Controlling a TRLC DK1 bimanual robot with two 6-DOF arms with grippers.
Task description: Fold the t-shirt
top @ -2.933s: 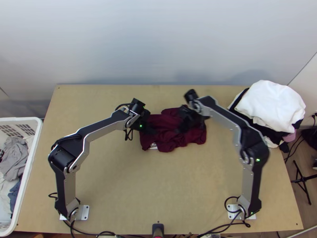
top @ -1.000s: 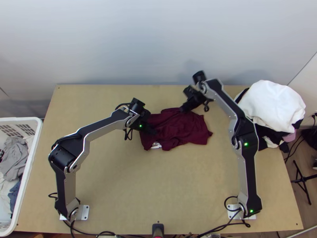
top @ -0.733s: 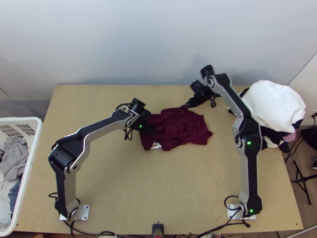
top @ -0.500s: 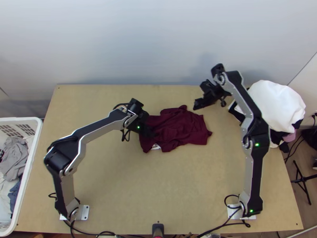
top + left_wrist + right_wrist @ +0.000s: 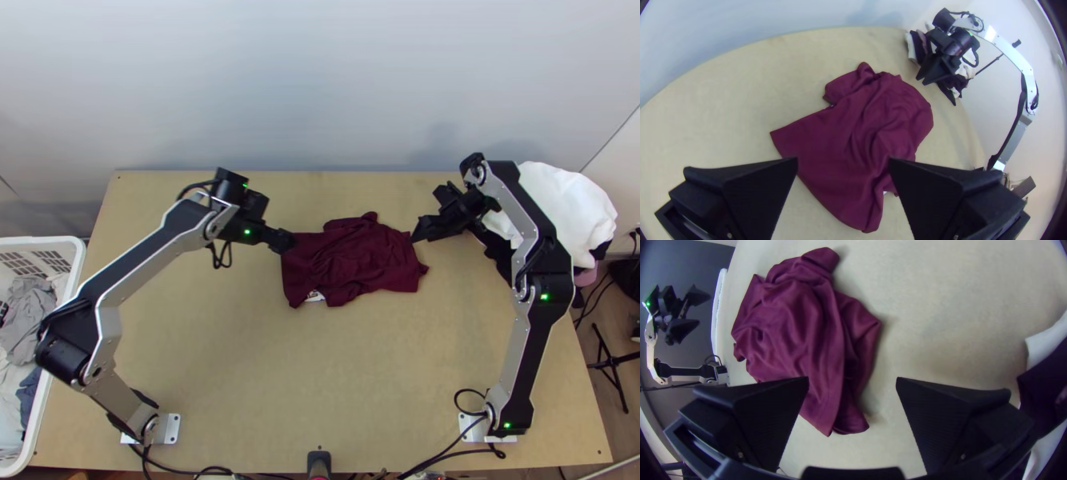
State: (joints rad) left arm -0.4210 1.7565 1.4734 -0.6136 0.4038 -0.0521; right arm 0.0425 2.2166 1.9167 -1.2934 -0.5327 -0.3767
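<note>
At the centre of the frame, the maroon t-shirt lies rumpled on the bench. The left end effector is open by its upper-left corner; the right end effector, by its upper-right side, is also spread, both gripping nothing.

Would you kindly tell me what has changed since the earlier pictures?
The left gripper has risen above the t-shirt's left edge; the right gripper has moved rightward. Both now have open, empty fingers. The t-shirt's right end reaches farther right than at first. The basket and laundry pile stayed put.
</note>
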